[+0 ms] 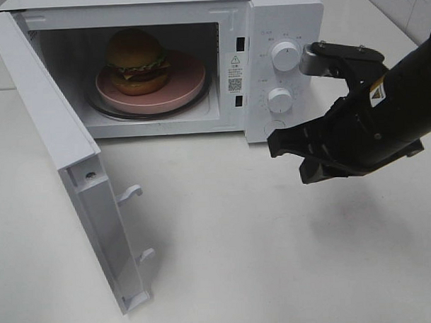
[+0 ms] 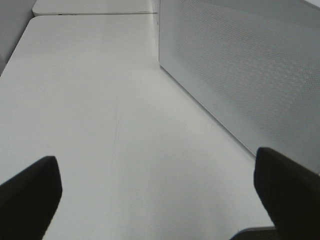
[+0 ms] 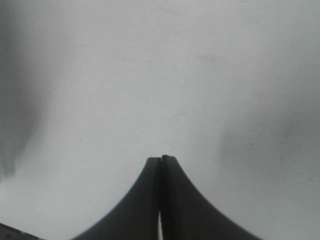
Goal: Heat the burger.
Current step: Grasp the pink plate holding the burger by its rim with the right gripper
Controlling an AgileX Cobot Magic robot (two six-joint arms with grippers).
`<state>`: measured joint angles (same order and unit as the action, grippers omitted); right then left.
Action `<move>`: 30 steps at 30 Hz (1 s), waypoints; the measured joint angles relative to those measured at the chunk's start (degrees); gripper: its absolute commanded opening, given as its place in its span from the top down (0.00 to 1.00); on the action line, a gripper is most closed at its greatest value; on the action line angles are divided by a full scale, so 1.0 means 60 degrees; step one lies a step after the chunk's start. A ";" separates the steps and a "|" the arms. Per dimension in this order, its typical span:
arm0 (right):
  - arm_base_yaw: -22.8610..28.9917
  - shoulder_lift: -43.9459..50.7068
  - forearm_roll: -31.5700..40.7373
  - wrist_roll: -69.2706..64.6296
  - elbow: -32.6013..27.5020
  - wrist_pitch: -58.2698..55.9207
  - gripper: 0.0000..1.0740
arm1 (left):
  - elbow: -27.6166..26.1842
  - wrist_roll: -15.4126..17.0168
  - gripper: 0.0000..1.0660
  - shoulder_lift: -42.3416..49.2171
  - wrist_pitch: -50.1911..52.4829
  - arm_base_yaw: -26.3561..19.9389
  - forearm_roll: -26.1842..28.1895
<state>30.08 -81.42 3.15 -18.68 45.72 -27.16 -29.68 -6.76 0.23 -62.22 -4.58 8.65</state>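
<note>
burger (image 1: 135, 61) on plate (image 1: 188, 79), microwave door (image 1: 59, 131) open

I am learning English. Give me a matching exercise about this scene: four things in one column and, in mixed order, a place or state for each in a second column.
Column one
1. burger
2. door
3. left gripper
4. right gripper

Column two
A. shut, with nothing held
B. on the pink plate inside the microwave
C. standing wide open on its hinge
D. fingers far apart, nothing between them

Pairs: 1-B, 2-C, 3-D, 4-A
</note>
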 measured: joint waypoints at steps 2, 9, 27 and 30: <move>0.0000 0.0105 -0.0315 0.0420 0.0267 -0.0707 0.99 | 0.0000 0.0000 0.07 0.0000 0.0000 0.0000 0.0000; 0.0000 0.0172 -0.0592 0.3419 0.0955 -0.2617 0.97 | 0.0000 0.0000 0.07 0.0000 0.0000 0.0000 0.0000; 0.0000 0.0172 -0.0630 1.4276 0.1261 -0.3352 0.93 | 0.0000 0.0000 0.07 0.0000 0.0000 0.0000 0.0000; 0.0000 0.0172 -0.0688 1.4954 0.1261 -0.3352 0.91 | 0.0000 0.0000 0.07 0.0000 0.0000 0.0000 0.0000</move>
<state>30.08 -80.39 -0.97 71.05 53.29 -47.27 -29.68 -6.76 0.23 -62.22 -4.58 8.65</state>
